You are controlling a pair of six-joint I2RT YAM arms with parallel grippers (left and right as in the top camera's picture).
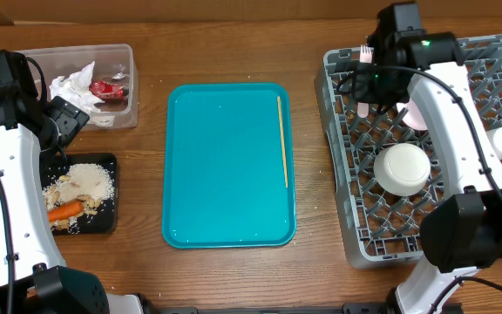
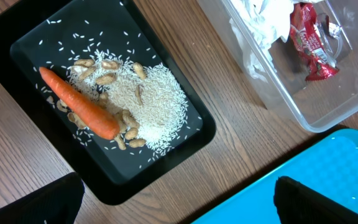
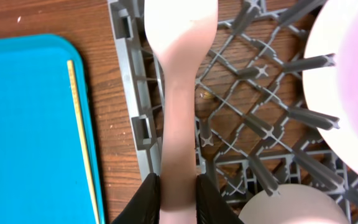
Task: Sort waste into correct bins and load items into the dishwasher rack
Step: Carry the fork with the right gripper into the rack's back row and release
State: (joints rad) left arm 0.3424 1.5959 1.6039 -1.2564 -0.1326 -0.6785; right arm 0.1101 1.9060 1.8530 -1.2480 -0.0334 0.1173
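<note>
One carrot (image 2: 79,104) is held in the lower-left black tray (image 1: 109,174); one fork (image 3: 179,93) is pinched by the right gripper (image 3: 178,186), the left gripper (image 2: 179,198) spread.

We look straight down on the whole table (image 1: 234,279) from overhead. Our left wrist view sits close above the black tray (image 2: 114,180) and clear tub (image 2: 278,93), and the right one sits close above a corner of the rack (image 3: 132,81). Both catch an edge of the teal tray (image 2: 340,174).
</note>
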